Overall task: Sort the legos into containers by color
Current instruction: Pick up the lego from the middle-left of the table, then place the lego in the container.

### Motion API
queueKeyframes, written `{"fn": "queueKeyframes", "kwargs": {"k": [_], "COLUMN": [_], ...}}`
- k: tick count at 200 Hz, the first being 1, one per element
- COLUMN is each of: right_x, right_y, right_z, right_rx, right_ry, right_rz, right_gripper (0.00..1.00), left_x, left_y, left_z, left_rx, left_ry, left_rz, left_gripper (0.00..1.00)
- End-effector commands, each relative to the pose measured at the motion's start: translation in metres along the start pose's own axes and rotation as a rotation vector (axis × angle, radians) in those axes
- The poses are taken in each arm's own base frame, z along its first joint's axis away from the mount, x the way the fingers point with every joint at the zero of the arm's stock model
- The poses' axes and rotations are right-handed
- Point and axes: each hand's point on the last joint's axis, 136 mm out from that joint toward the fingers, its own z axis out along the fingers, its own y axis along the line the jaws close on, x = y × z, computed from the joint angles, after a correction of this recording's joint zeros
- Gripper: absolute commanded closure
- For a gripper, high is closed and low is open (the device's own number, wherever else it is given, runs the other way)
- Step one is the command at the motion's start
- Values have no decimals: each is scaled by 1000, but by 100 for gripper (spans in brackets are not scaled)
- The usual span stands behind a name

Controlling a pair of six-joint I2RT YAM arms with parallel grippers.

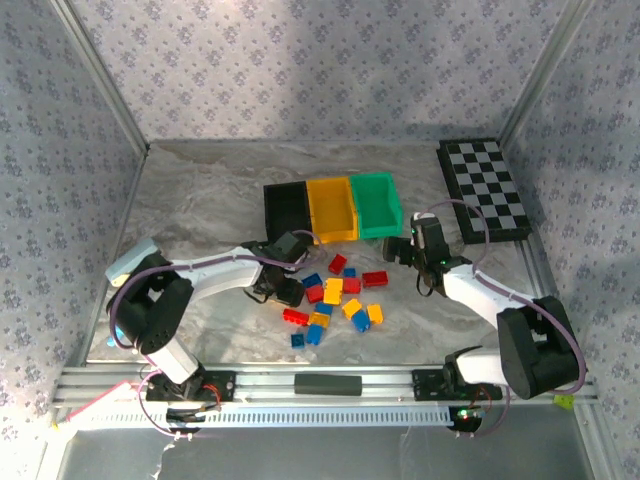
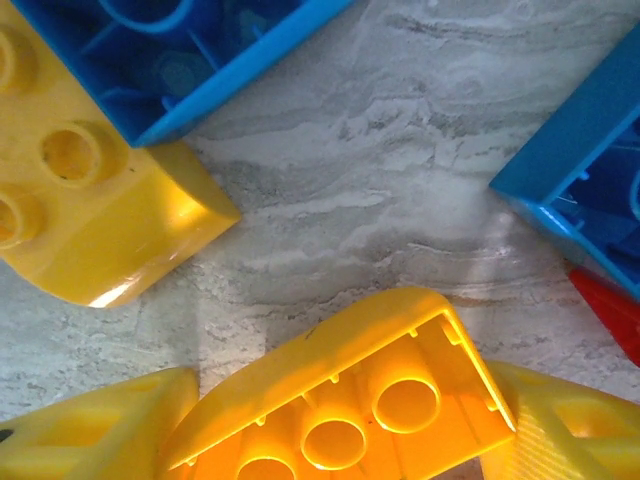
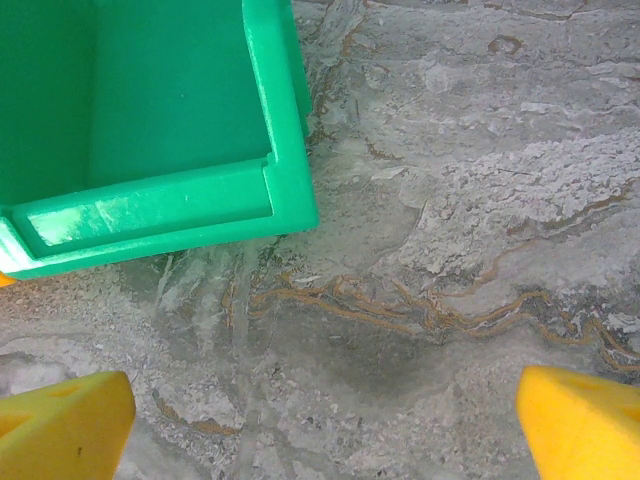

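Marbled grey tabletop (image 1: pixel 200 210) bears legos (image 1: pixel 333 291); floral, perhaps papered, walls (image 1: pixel 300 70)

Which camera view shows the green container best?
The top external view: there the green bin shows whole, all four walls and the floor. In the right wrist view one corner of it appears close, cut off by the frame.
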Motion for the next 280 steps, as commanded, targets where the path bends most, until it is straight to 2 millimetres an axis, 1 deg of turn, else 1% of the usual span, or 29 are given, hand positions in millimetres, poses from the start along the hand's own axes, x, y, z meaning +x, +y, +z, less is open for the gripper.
{"fn": "queueKeyframes", "kwargs": {"k": [1,23,51,74,92,108,109,111,126,146,149,161,177,198,210,229,240,261,280], "right_x": [-7,-8,-6,-8,-7,-6,-7,-7,-7,-7,-7,-7,-6,-6,-6,-5,-6,-5,-6], "right_y": [1,3,3,5,6,7,7,7,8,8,8,9,9,11,11,13,16,18,20], "right_z": [0,0,2,2,3,2,2,2,2,1,1,1,3,2,3,4,4,5,3], "right_rx": [15,8,15,7,8,2,2,1,2,0,-1,-5,-5,-11,-12,-17,-27,-29,-33], "right_ry": [-4,-8,4,-2,4,2,1,-1,1,0,0,-1,8,5,6,16,13,18,13], "right_rz": [-22,-22,-25,-27,-29,-29,-28,-29,-32,-31,-29,-29,-32,-31,-33,-36,-35,-39,-46], "right_gripper": [0,0,0,0,0,0,0,0,0,0,0,0,0,0,0,0,0,0,0], "left_x": [-10,-16,-35,-61,-88,-118,-117,-117,-140,-168,-171,-185,-199,-208,-209,-209,-207,-201,-191], "left_y": [-1,0,-1,7,16,23,25,26,38,46,47,51,56,56,55,56,57,53,51], "left_z": [-15,-27,-53,-79,-97,-111,-111,-110,-113,-110,-106,-102,-93,-89,-90,-95,-98,-106,-111], "left_rx": [9,3,15,0,-17,-31,-36,-44,-87,-126,-134,-155,-178,-185,-183,-184,-181,-144,-99], "left_ry": [-54,-83,-163,-230,-287,-340,-333,-324,-331,-331,-322,-317,-297,-282,-285,-301,-310,-351,-385], "left_rz": [-8,-12,-16,-38,-63,-80,-80,-77,-90,-77,-74,-67,-63,-51,-51,-52,-58,-67,-89], "left_gripper": [36,36,35,35,35,34,34,34,34,34,34,33,32,27,19,12,6,5,5]}}
